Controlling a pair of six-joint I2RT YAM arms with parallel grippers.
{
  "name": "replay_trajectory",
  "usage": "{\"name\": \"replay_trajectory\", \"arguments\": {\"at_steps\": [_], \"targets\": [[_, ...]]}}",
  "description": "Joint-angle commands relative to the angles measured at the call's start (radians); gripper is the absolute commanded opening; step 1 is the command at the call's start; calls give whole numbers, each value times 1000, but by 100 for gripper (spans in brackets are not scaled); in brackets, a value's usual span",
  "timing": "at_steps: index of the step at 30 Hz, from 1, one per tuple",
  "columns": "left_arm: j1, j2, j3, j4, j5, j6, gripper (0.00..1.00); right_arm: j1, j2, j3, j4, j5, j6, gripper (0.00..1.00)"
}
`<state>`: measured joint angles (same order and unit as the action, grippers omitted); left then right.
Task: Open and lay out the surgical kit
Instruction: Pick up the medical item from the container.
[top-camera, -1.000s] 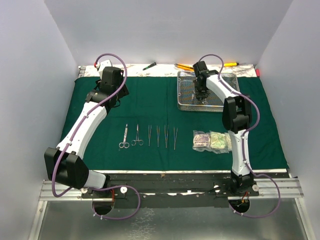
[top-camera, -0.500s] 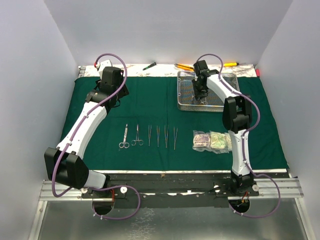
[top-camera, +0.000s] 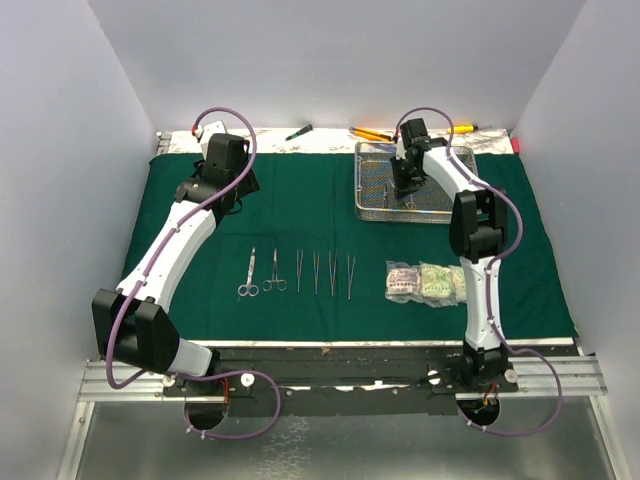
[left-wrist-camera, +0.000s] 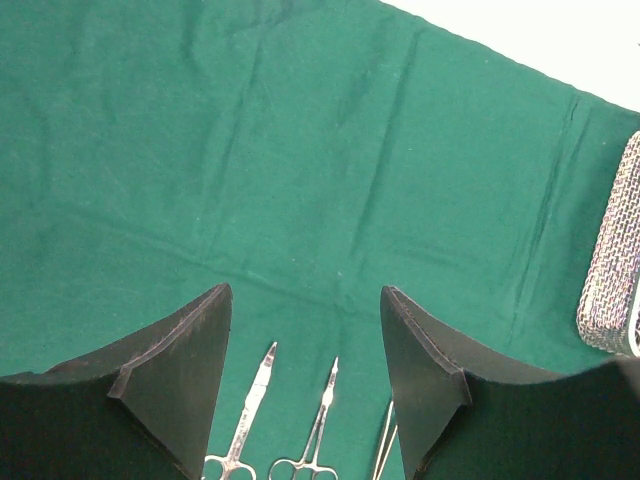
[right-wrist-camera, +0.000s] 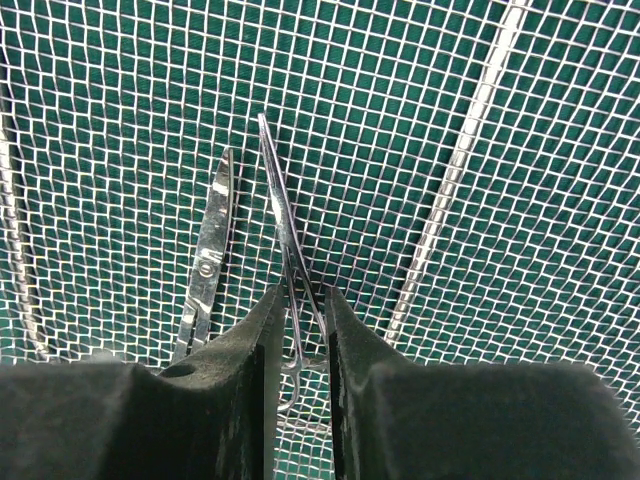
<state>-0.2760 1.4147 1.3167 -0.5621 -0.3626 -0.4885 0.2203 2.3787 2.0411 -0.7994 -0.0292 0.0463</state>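
While my right pincer (right-wrist-camera: 298, 302) seems nipped onto the clamp (right-wrist-camera: 280, 200), its tip could snag the mesh tray (right-wrist-camera: 520, 300) and slip free.

Wire-mesh tray (top-camera: 372, 211) on the cloth wrap (top-camera: 300, 205), in the tray a clamp (right-wrist-camera: 283, 225) between the tips of my right gripper (right-wrist-camera: 298, 300), scissors (right-wrist-camera: 208, 262) just beside it, scissors, one clamp and four tweezers (top-camera: 324, 272) in a row nearer than the tray and to its left, packets (top-camera: 402, 281) in front of the tray, screwdriver (top-camera: 299, 131) and pens (top-camera: 368, 132) behind the tray, my left gripper (left-wrist-camera: 305, 300) well left of the tray
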Motion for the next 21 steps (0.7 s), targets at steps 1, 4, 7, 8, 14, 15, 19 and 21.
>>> {"name": "replay_trajectory", "arguments": {"at_steps": [1,4,7,8,14,15,19,21], "targets": [[3,4,30,11,25,6,63,-6,113,-35,-46,-84,-37,17],[3,-7,26,11,26,7,63,-4,114,-35,-48,-61,-37,7],[3,-17,19,11,27,7,63,-4,74,-47,-24,2,-34,3],[2,-21,16,11,27,6,63,-5,53,-54,-10,20,-32,2],[3,-45,-10,11,36,4,63,-4,-111,-149,138,104,5,1],[3,-49,-14,11,39,4,63,-5,-144,-177,173,111,16,0],[3,-61,-33,11,58,3,63,-5,-262,-288,294,144,54,1],[3,-68,-44,13,68,4,63,-4,-299,-313,326,166,66,1]]}}
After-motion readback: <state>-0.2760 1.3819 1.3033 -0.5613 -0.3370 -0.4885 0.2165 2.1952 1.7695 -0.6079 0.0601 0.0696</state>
